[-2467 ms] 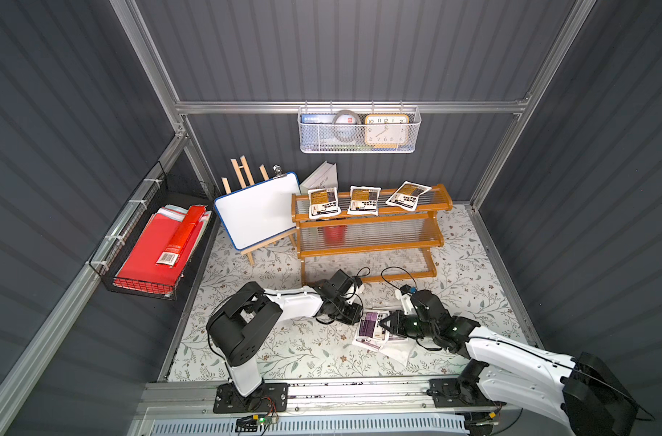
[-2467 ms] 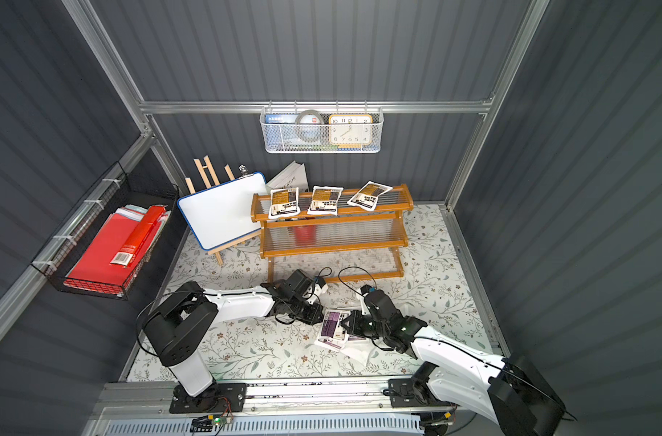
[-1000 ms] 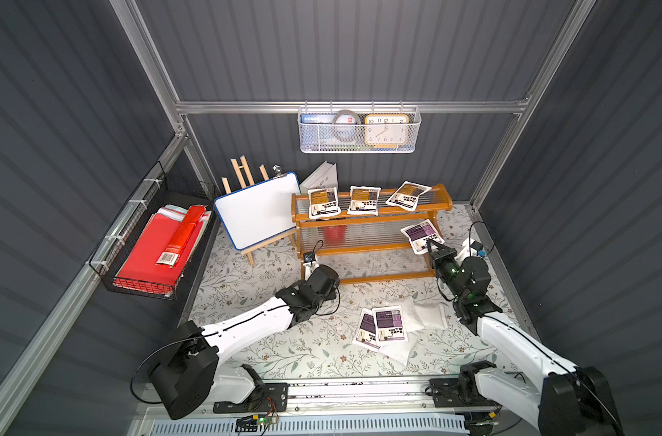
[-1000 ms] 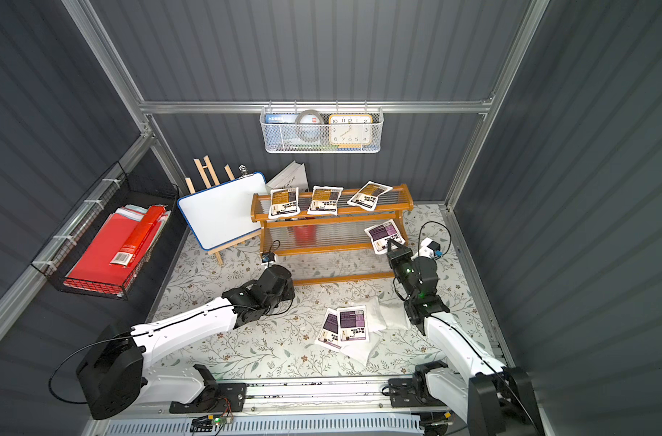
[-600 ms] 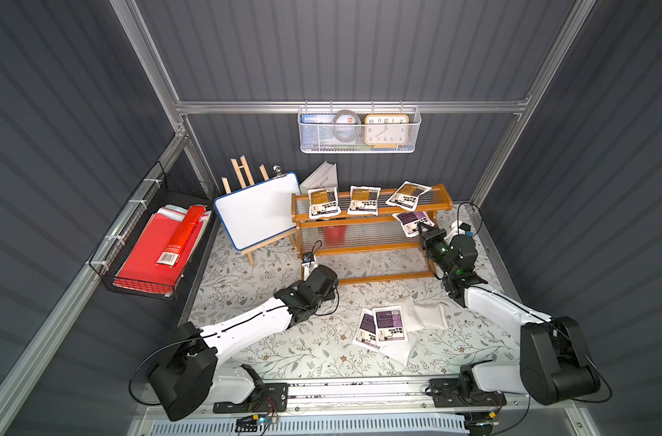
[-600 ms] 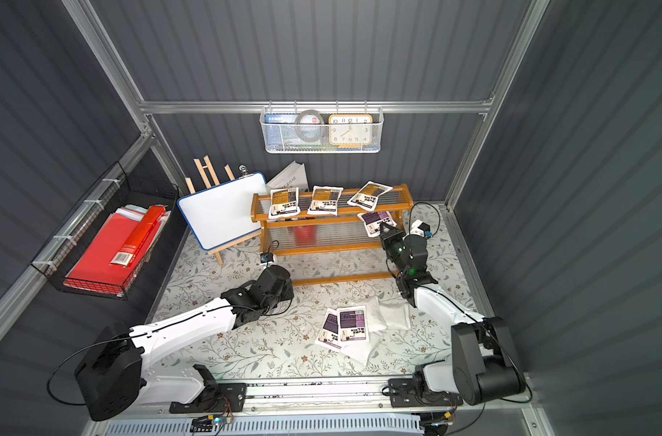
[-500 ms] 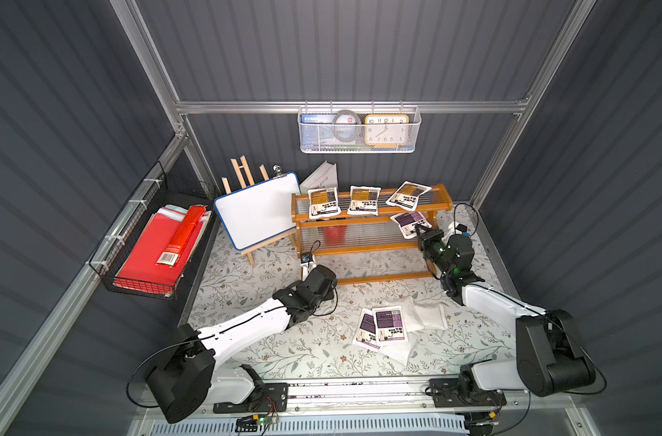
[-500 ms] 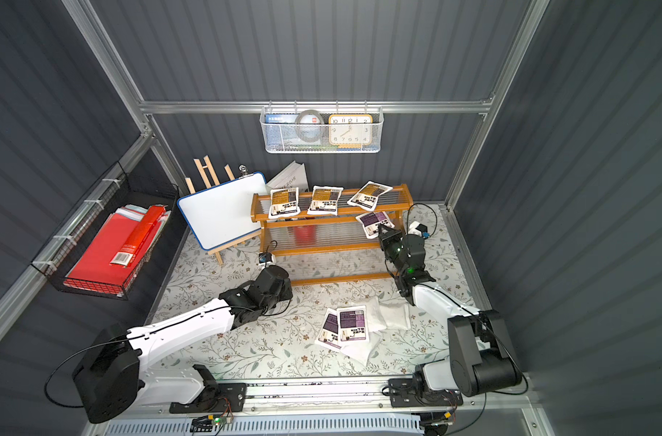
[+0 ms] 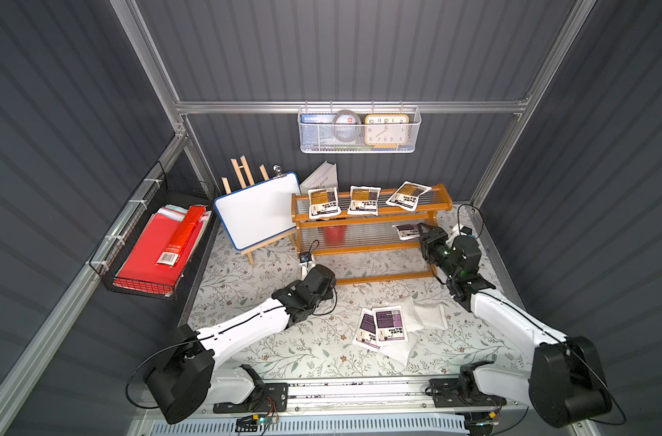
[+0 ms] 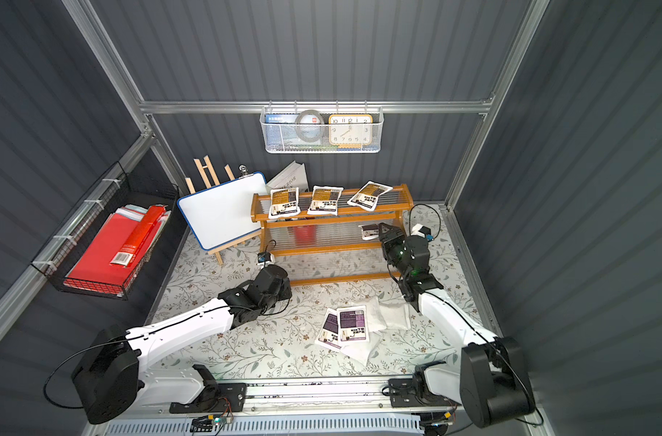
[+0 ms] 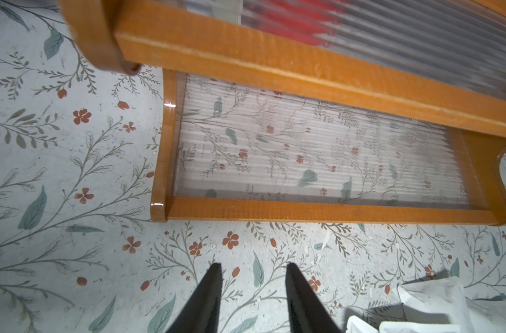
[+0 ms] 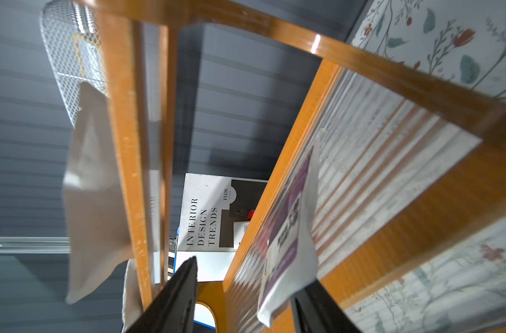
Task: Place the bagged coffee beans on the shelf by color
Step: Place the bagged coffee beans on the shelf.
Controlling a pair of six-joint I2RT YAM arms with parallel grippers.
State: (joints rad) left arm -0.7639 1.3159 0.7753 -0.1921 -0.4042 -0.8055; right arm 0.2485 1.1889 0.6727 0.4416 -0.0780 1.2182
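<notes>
On the shelf [image 9: 370, 218], at the right end of its middle tier, a purple pouch [image 9: 405, 231] lay tilted. Its near edge sat between the spread jaws of the right end effector [image 9: 424, 232]; whether they touched it was unclear. Three orange-brown pouches [image 9: 363, 201] sat along the top tier, and the other pouches [image 9: 387, 325] were heaped on the worktop [image 9: 246, 287] in front of the shelf. Before the shelf's left end the left end effector [image 11: 252, 266] hung parted and empty. These pouches seemed light, soft and slick, with beans that would shift inside, so a pinch on a flat sealed edge would likely hold best.
</notes>
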